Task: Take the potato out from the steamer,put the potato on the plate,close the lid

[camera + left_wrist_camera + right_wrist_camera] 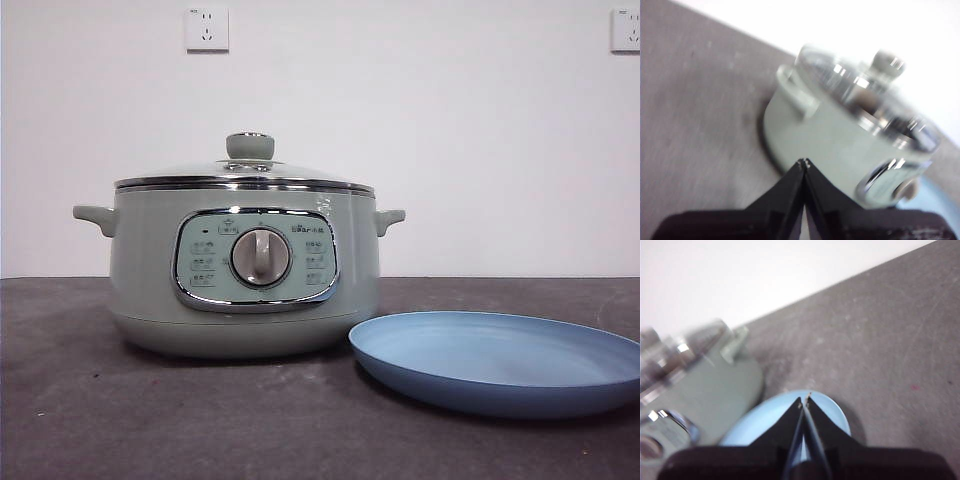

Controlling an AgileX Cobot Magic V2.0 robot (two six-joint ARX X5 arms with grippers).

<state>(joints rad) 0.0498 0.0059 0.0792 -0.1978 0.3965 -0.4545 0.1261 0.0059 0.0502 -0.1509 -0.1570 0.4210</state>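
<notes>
Steamer (243, 275) on grey bench (150, 420), glass lid (245, 172) seated on it, potato not visible, light-blue plate (497, 360) empty just beside steamer, my left pincer (804, 162) clenched above bench beside steamer, my right pincer (804, 401) clenched over plate.

Blurred wrist views, pot contents unseen

Both wrist views were smeared: the steamer (840, 145) and its lid (875, 100) lacked sharp edges, and the panel print (312, 245) was too small to read. The plate (500, 360) ran off the front view's side edge; the pot's inside stayed hidden.
</notes>
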